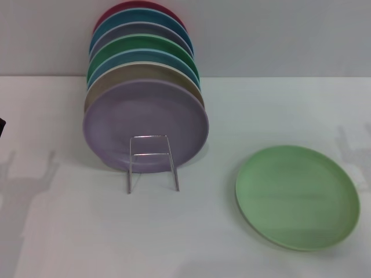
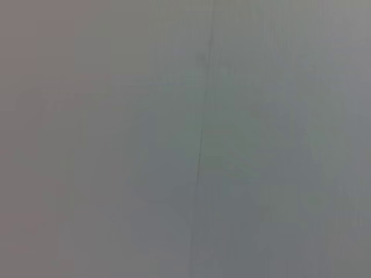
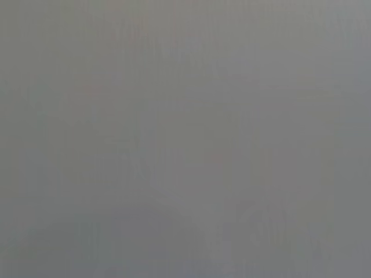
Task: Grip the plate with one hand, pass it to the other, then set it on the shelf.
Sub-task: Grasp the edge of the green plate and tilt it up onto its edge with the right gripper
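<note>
The light pastel-green plate lies flat on the white table, to the right of the middle in the head view. The shelf, a thin silver wire rack with an upright rectangular loop at its front, stands left of the middle. Neither gripper shows in any view, but for a dark tip of the left one at the head view's left edge. Faint shadows of them fall on the table at the far left and far right. Both wrist views show nothing but a plain grey surface.
Several plates stand upright in the rack, one behind the other: a lilac plate in front, then beige, blue, emerald-green and others. A white wall rises behind. A dark sliver touches the left edge.
</note>
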Robot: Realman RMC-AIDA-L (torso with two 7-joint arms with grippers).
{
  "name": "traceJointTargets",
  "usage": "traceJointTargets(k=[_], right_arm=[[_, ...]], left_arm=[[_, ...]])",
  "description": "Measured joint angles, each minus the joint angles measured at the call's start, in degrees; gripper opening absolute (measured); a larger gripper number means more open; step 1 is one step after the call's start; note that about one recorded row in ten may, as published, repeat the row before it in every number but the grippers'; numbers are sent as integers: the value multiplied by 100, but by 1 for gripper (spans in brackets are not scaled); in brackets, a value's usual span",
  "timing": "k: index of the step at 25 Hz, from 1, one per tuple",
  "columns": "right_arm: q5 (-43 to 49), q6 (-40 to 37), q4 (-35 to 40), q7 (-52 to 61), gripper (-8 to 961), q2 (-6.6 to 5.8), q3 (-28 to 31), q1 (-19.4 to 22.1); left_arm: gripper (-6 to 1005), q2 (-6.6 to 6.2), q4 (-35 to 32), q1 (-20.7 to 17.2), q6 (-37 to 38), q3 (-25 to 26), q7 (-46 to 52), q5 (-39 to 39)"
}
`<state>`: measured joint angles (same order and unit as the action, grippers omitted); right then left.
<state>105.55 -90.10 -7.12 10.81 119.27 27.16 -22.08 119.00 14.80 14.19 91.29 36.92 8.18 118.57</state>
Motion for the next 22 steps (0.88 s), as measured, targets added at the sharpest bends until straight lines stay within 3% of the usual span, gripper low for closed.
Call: traceJointTargets(k=[6,12,22], right_arm=[[23,-63,33,-191,643,-2,-23,40],[50,-205,-179,-2431,642,19,-47,142],[55,-215,-241,-4304,643,8,-45,13]], left_arm=[[860,6,-2,-24,20,-1,0,0],[860,9,1,-37,31,-8,0,0],[860,1,6,-21,23,-41,0,0]])
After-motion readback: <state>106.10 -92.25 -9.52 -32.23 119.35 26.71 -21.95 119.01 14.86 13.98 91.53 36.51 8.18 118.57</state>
